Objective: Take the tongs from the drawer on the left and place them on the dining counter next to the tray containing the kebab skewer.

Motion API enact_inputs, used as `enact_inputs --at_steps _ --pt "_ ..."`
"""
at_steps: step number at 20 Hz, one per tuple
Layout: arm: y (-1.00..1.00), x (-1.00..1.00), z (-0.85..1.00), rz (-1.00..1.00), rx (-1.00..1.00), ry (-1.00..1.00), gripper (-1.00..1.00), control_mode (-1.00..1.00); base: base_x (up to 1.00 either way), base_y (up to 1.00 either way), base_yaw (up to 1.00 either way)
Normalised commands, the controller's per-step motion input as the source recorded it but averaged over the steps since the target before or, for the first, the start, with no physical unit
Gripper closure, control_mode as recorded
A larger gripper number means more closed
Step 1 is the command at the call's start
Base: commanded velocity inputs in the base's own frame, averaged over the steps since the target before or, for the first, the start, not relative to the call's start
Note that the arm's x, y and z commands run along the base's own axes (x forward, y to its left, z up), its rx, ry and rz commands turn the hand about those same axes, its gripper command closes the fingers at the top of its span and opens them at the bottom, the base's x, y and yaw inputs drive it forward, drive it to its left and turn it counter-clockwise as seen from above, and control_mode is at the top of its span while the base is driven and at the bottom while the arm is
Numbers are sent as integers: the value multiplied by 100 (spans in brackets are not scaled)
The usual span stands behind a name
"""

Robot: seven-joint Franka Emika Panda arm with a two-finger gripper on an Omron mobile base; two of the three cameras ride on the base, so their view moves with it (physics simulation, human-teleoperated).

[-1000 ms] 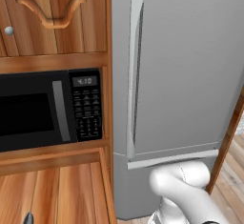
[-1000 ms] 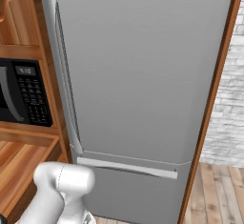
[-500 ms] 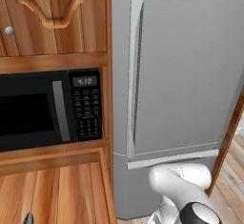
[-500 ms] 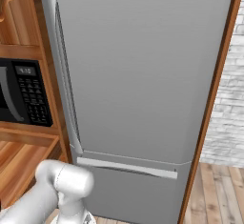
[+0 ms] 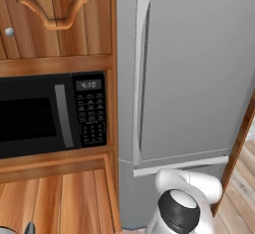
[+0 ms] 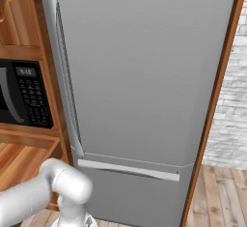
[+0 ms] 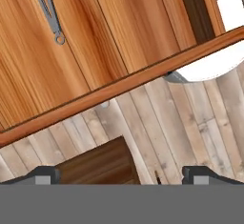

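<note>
The hand view looks down into the open drawer, a warm-brown box with a plank floor. The tongs lie at that view's upper left, slim grey metal with a small ring at one end. The drawer's front edge crosses the view diagonally, with the small silver knob just below it. My gripper hangs above the floor on the near side of the drawer front, away from the tongs. Its fingertips stand wide apart with nothing between them. The open drawer also lies below the microwave. The dining counter and the tray are out of view.
A black microwave sits in the wooden cabinet above the drawer, with arched-trim doors over it. A tall grey fridge stands to the right, then a brick wall. A dark brown wooden block lies on the pale plank floor.
The arm has swung: its dark joint has risen into the left base view's bottom, and its white link has moved left in the right base view. The cabinet and fridge have not moved.
</note>
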Motion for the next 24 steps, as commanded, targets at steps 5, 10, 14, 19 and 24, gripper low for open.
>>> enact_inputs --at_steps 5,10,14,19,24 --pt "18 37 17 0 -3 11 -100 -100 0 0 0" --pt "2 27 1 0 -1 4 -100 -100 0 0 0" --pt "0 44 12 0 0 13 -100 -100 0 0 0" --pt "-44 57 1 1 0 10 -100 -100 0 0 0" --pt "-46 7 -17 7 2 -1 -100 -100 0 0 0"
